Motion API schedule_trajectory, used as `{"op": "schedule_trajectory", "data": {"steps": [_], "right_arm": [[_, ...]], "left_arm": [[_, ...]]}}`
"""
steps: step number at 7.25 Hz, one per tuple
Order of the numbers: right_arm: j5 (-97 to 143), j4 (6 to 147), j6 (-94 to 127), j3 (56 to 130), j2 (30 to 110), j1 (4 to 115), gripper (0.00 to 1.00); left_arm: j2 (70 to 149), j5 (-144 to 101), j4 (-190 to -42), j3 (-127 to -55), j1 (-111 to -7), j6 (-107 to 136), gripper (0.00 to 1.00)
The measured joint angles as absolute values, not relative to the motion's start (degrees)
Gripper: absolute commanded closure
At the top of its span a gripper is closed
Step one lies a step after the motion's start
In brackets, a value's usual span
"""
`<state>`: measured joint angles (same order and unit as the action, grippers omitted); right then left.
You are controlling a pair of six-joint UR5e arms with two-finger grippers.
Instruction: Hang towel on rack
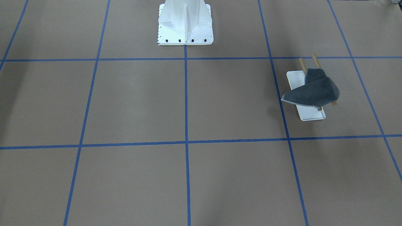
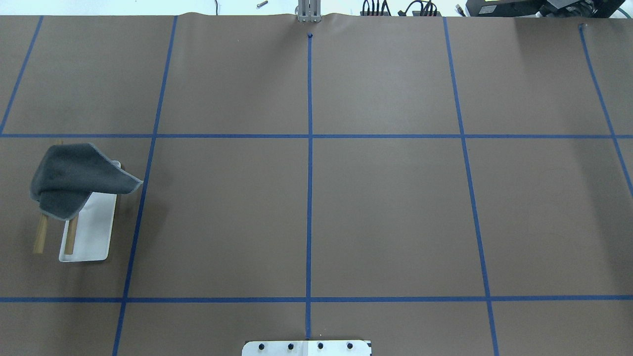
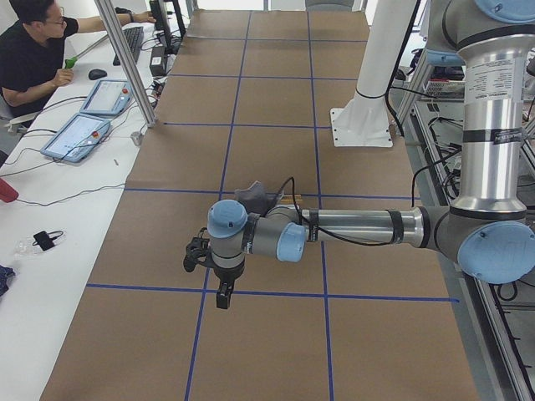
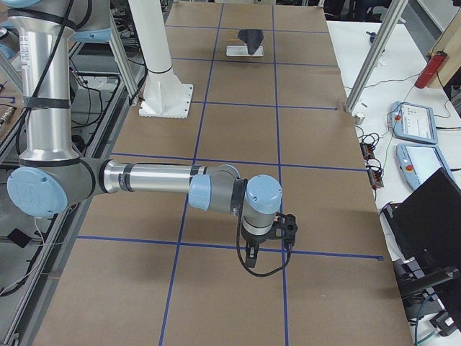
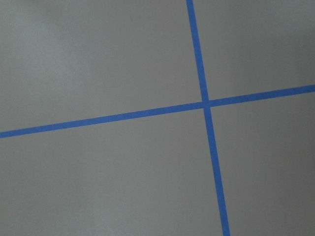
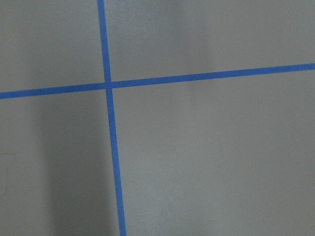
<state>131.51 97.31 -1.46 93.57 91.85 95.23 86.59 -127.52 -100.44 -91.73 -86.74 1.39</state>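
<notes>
The dark grey towel (image 1: 314, 89) hangs draped over the two tan wooden rods (image 1: 315, 61) of the rack, above its white tray base (image 1: 311, 114). In the overhead view the towel (image 2: 74, 175) covers the far part of the rods (image 2: 39, 237), and one corner sticks out past the tray (image 2: 91, 232). The towel also shows in the left view (image 3: 257, 198) and the right view (image 4: 251, 37). My left gripper (image 3: 224, 296) points down, away from the rack. My right gripper (image 4: 248, 261) points down at the table. I cannot tell whether either is open or shut.
The large white bolted pedestal (image 1: 185, 22) stands at the robot's side of the table. Blue tape lines (image 2: 309, 173) grid the brown table. An operator (image 3: 33, 50) sits at a side bench with tablets (image 3: 79, 134). Both wrist views show only table and tape.
</notes>
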Motion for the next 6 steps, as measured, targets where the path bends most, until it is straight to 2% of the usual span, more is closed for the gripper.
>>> {"op": "schedule_trajectory", "data": {"steps": [6], "right_arm": [[131.30, 97.29, -1.32, 93.47, 91.65, 95.27, 0.00]], "left_arm": [[88.26, -128.04, -93.99, -94.12, -89.34, 1.19, 0.01]]}}
